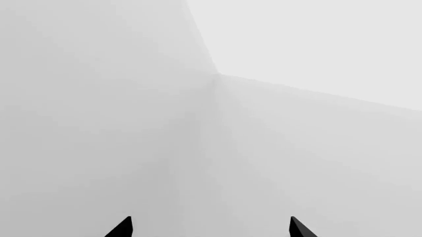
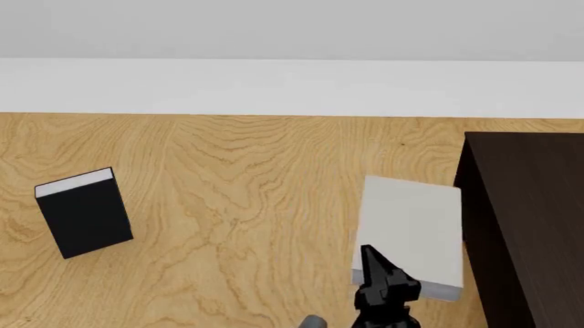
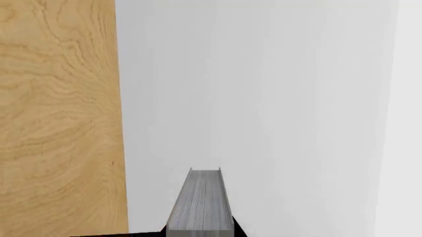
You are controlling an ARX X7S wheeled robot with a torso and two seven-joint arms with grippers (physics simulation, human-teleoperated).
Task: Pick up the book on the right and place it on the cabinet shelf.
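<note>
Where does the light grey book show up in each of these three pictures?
Head view: the light grey book lies flat on the wooden table, right of centre, beside the dark cabinet, with the right pincer at its near edge.
Right wrist view: the book fills most of the picture.
Left wrist view: not in it.
Shared landmark: the table's wood grain next to the book.

My right gripper (image 2: 383, 273) hides part of the grey book's (image 2: 411, 225) near edge; the dark cabinet (image 2: 529, 225) runs off-frame.

The right end effector (image 2: 376, 270) is matte black and angular; the left end effector (image 1: 211, 228) shows two black pointed tips.
</note>
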